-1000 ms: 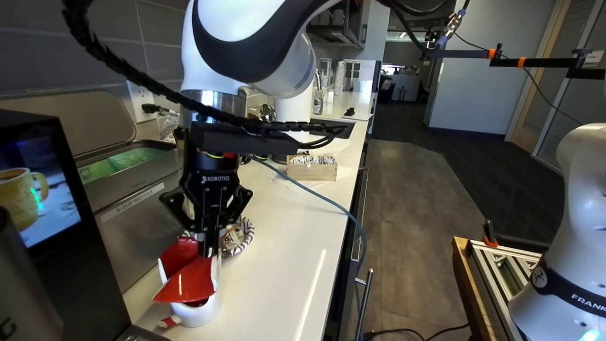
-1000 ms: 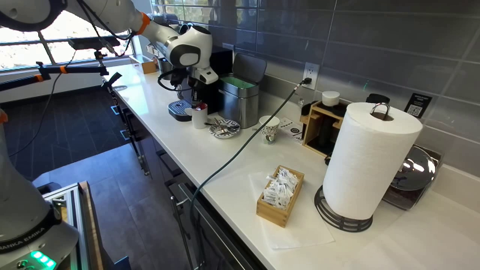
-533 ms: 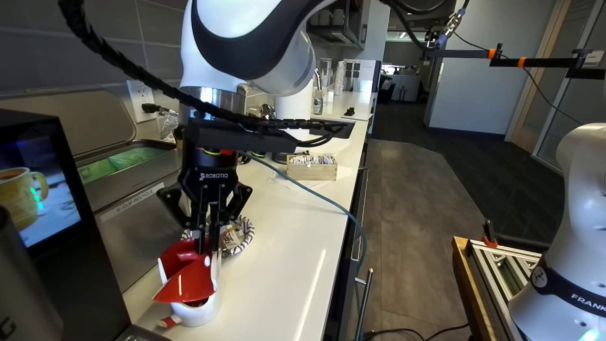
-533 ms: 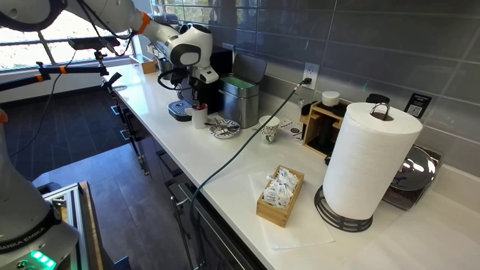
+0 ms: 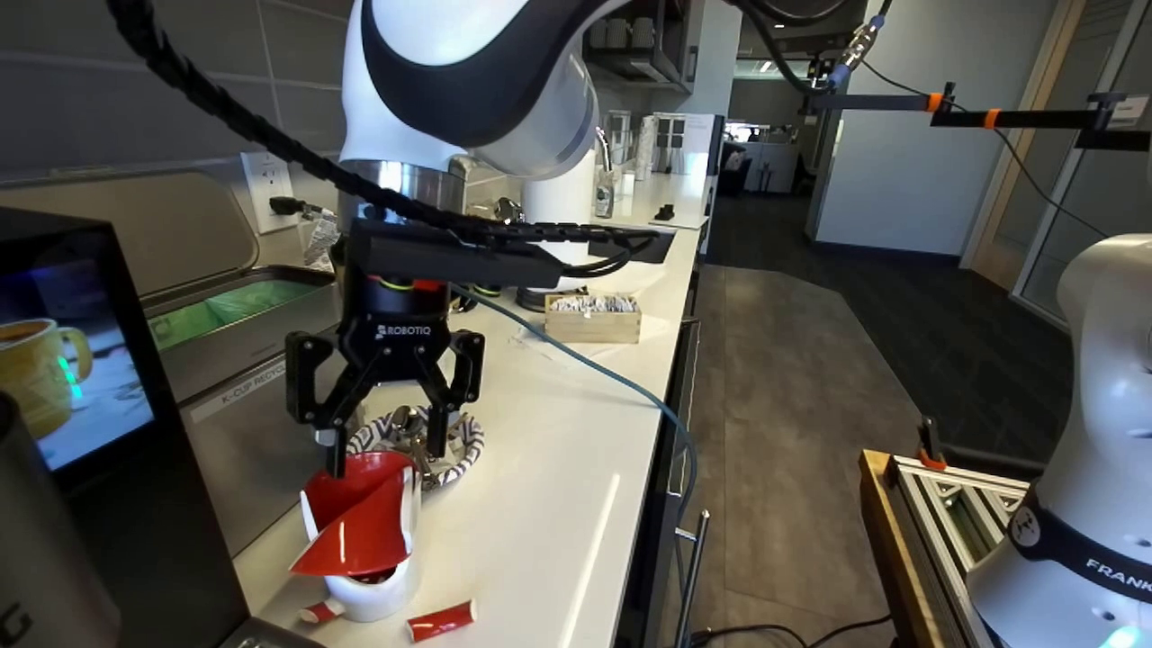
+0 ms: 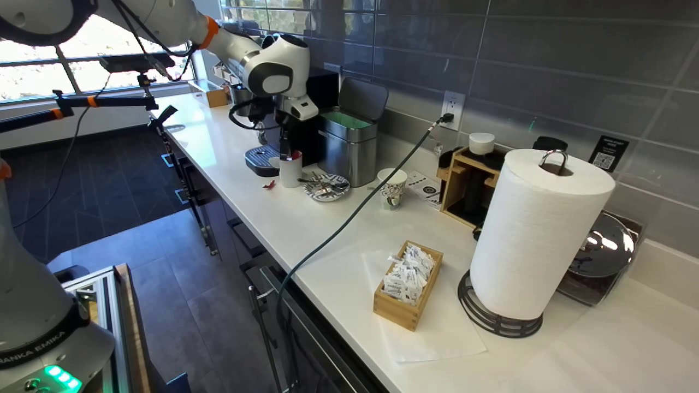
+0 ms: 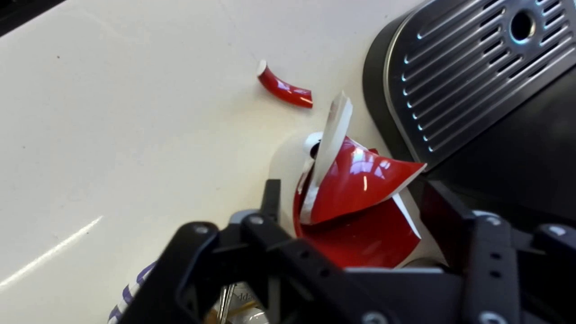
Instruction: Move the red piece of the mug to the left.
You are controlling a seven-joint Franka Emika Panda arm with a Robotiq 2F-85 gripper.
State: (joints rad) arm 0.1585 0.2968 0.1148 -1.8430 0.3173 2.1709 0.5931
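Glossy and angular, the red piece (image 5: 360, 538) sits in the top of the white mug (image 5: 373, 596), and the wrist view shows its sharp white edges above the red piece (image 7: 360, 180). A small curved red fragment (image 5: 441, 621) lies loose on the counter beside the mug; in the wrist view the fragment (image 7: 284, 92) has a white broken end. My gripper (image 5: 386, 461) stands open just above the mug, its fingers on either side of the rim. Nothing is clamped between them. Whether one fingertip touches the red piece I cannot tell.
A coffee machine's drip tray (image 7: 450, 90) stands close to the mug. A patterned bowl (image 5: 470, 441) with cutlery is beside it on another side, and a steel bin (image 6: 352, 150) stands behind. Farther along are a paper cup (image 6: 392, 191) and a cable (image 6: 349, 221).
My gripper's jaws were shut at the mug's rim and have spread wide, the hand rising slightly. The small red fragment now shows on the counter, where none lay before.
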